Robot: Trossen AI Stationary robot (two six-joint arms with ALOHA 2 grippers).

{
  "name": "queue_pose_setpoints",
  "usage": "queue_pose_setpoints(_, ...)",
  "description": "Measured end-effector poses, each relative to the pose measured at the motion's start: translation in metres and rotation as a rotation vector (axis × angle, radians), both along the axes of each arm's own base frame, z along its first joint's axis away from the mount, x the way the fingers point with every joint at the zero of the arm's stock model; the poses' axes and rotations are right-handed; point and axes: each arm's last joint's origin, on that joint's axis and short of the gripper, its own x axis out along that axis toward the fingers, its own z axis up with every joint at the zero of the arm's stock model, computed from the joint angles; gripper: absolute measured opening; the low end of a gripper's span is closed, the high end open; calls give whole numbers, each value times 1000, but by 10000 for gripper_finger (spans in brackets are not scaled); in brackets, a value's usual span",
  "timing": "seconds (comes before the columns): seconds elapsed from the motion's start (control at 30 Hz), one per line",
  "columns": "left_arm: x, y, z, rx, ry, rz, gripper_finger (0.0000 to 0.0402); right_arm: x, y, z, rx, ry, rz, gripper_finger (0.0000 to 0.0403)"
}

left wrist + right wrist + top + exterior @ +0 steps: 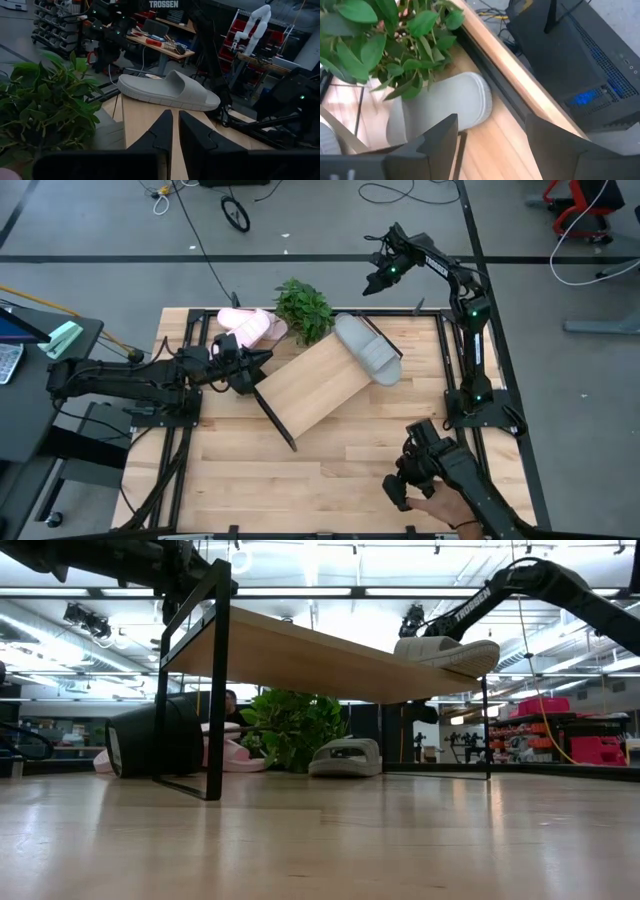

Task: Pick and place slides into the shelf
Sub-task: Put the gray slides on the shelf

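Dark left pincer (172,131) nearly closed, empty

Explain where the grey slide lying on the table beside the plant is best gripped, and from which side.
Likely the grey slide's bare rounded end, coming from the table-edge side: the plant's leaves overhang its other end, and it lies flat.

Robotics lab: workbenches (165,42), spare arms (252,22)

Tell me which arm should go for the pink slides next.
Left. Its gripper sits right beside the pink slides, by the shelf's left end. The right gripper hangs farther off, with the plant between it and them.
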Motion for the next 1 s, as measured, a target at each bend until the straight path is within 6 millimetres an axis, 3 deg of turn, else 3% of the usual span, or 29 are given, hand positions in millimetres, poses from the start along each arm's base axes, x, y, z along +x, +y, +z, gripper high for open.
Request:
queue_pose_setpoints(0.3,0,0,0,-20,-9,1,31,2,-1,-17,54,30,11,238)
queue_pose_setpoints(1.0,0,0,0,-43,-18,1,43,33,15,-18,-37,9,170,238)
